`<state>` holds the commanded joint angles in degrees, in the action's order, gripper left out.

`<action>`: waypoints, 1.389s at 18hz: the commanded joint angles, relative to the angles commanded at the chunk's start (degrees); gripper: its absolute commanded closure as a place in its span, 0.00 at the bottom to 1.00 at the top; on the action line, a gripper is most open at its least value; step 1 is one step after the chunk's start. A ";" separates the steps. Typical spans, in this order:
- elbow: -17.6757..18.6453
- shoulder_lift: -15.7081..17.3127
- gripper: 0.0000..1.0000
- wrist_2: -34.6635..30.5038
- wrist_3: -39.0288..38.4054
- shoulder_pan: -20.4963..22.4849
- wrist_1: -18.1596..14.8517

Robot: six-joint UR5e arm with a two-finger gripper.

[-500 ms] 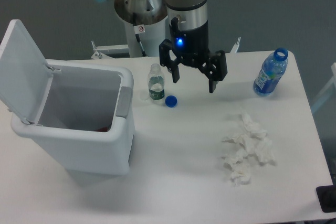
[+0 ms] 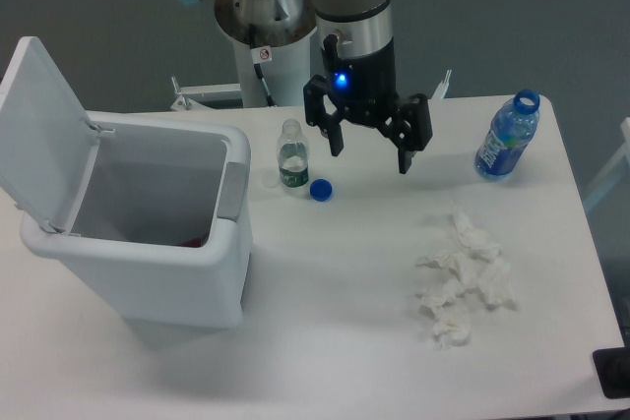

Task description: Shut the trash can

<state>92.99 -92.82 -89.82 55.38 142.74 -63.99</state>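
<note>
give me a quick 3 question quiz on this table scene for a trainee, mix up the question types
1. True or false: the trash can has its lid shut.
2. Multiple choice: what lies right beside the small clear bottle? A) a blue cap B) a spoon C) a red cup
3. Short answer: is the gripper holding anything?

Key
1. False. The lid stands up, hinged back on the left side of the can.
2. A. The blue cap lies on the table just right of the bottle.
3. No. Its fingers are spread and empty, above the table between the small bottle and the blue bottle.
</note>
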 joint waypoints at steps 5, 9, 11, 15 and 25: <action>-0.79 2.19 0.00 0.00 -4.05 -0.26 0.00; -1.93 3.43 0.00 0.26 -9.64 -1.66 -0.26; -3.16 4.13 0.00 0.26 -14.40 -4.47 -0.09; -4.22 6.24 0.00 0.35 -17.66 -6.33 0.00; -7.73 6.86 0.00 2.89 -33.39 -12.74 0.62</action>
<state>85.26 -85.96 -86.93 21.99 129.99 -63.37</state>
